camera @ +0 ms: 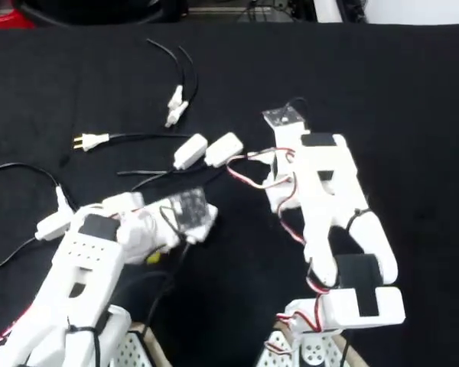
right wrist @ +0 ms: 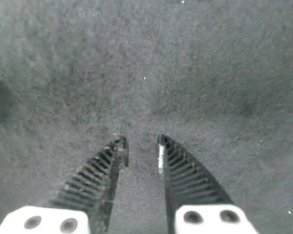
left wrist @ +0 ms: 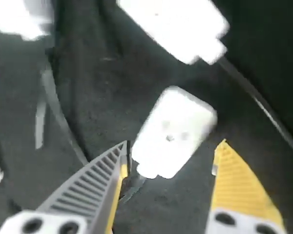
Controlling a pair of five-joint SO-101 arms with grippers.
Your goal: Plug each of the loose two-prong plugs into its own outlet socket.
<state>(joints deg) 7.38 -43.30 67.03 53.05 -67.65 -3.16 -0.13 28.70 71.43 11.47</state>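
The left tool (left wrist: 175, 144) is held wide open, and a white socket (left wrist: 173, 129) is seen between its fingers, not gripped. The right tool (right wrist: 141, 141) is held a little open over the black table (right wrist: 210, 73), with nothing in it. A loose plug (camera: 88, 141) is seen well apart from both.

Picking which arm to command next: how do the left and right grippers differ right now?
The left gripper's jaws stand wide apart; the right gripper's leave only a narrow gap. The left gripper brackets the end of a white outlet socket; the right gripper has just bare black cloth ahead. Both point down at the table, holding nothing.
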